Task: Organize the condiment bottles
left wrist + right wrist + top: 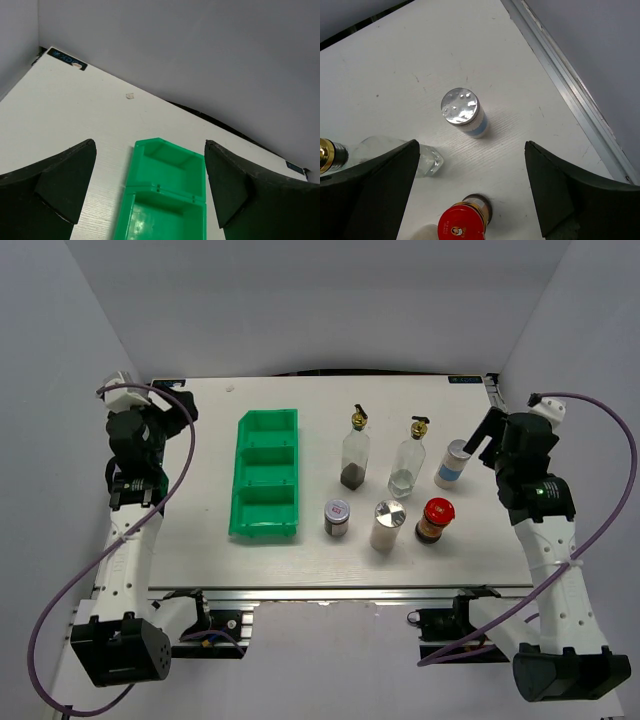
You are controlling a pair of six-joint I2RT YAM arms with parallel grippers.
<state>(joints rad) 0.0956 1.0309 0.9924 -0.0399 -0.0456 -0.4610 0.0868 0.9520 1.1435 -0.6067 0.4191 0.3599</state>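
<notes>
The left pincer [150,147] gapes wide and empty over the green plastic three-compartment bin [165,175]. The right pincer [472,145], also open and empty, hovers above the blue-labelled white jar [464,112]. Right of the bin on the white worktop [200,490] stand two tall clear glass bottles [354,452], a white silver-lidded shaker [388,525], a red-lidded brown jar [435,521] and a dark silver-lidded jar [337,517].

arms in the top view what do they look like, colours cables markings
Left arm and right arm: white links, black joint housings and bases, a purple cable looping along each. Small green light on the right one. The left end effector and right end effector have broad wedge-shaped black fingers.
</notes>
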